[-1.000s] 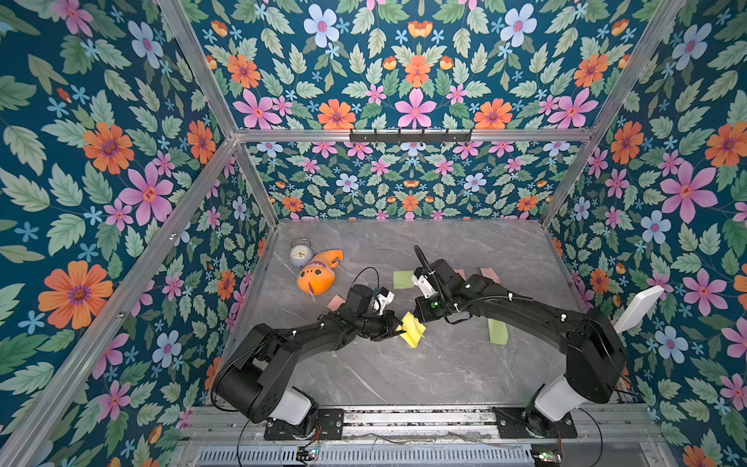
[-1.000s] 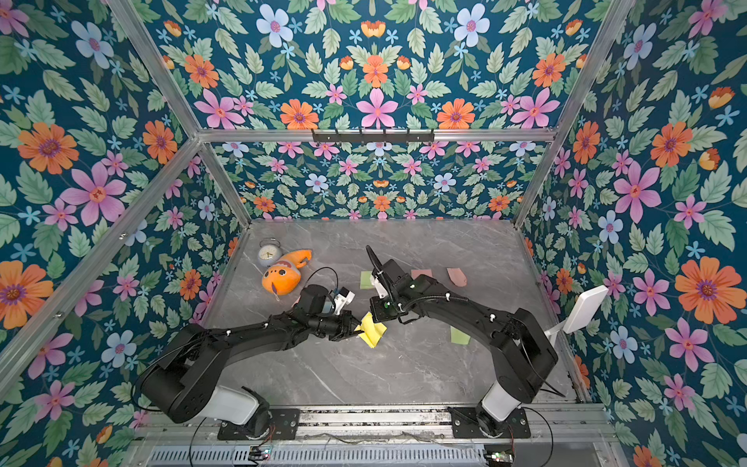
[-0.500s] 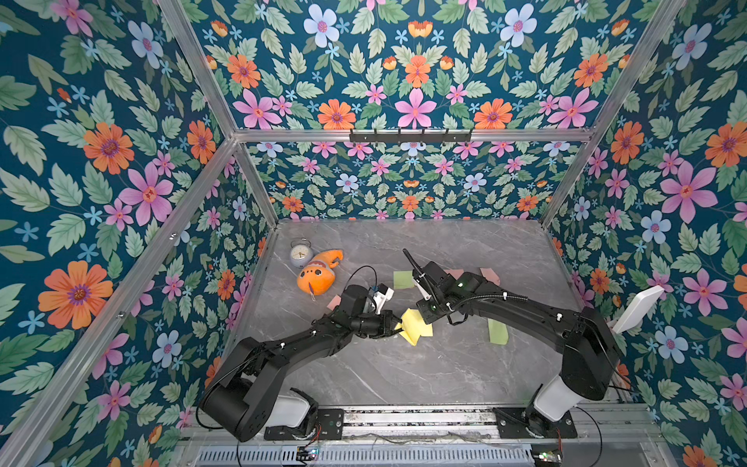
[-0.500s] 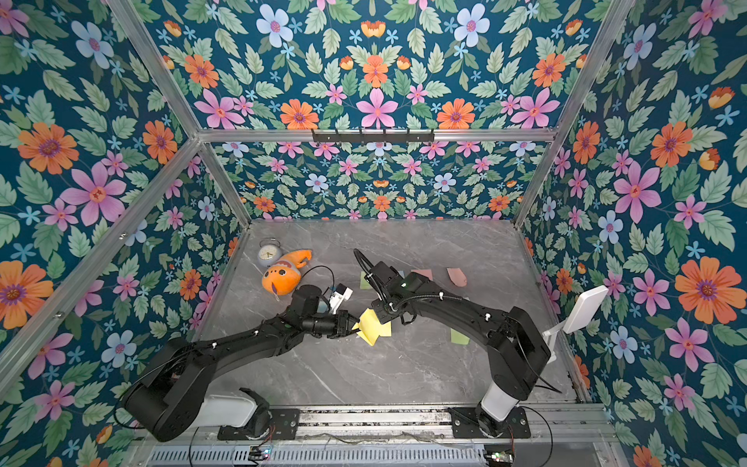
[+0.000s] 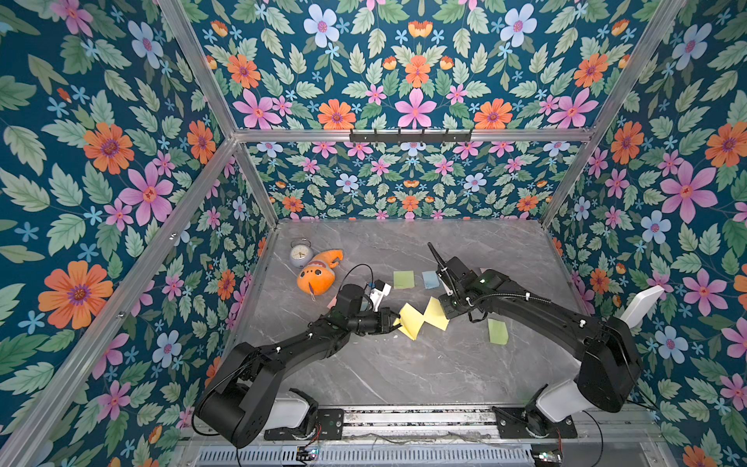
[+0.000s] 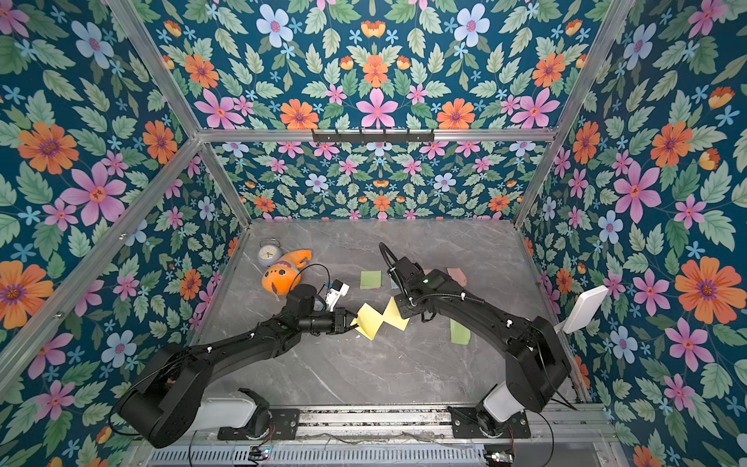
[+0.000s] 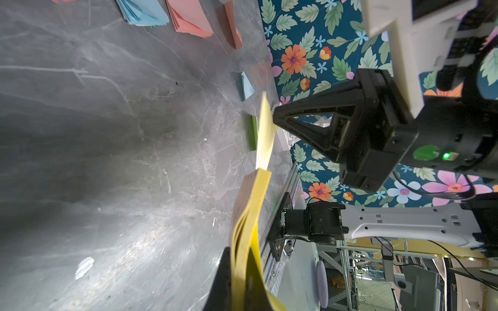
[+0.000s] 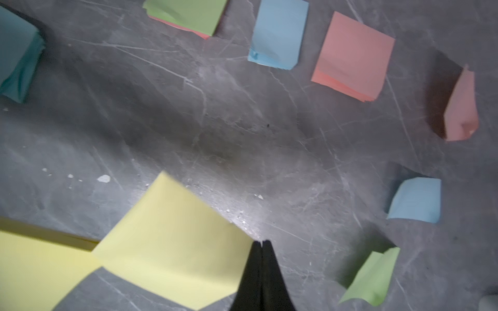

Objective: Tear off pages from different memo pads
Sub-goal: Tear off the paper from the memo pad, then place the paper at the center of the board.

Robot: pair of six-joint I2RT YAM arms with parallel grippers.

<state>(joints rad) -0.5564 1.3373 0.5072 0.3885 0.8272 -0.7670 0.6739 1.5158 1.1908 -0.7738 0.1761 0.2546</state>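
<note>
Worked over grey table (image 5: 404, 384). Kept left gripper (image 5: 393, 322) clamped on yellow pad (image 5: 409, 323), mid-table, clear of the surface. Pinched right gripper (image 8: 262, 245) tight on corner of yellow page (image 5: 435, 313), meeting pad only at another corner. Saw green pad (image 5: 403, 279) and blue pad (image 5: 430, 279) flat farther back, and loose green page (image 5: 497, 331) beside right arm.

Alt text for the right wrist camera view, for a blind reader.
The shut right gripper pinches a corner of a yellow page whose far corner meets the yellow memo pad. A green pad, blue pad, salmon pad and loose pages lie on the grey table.
</note>
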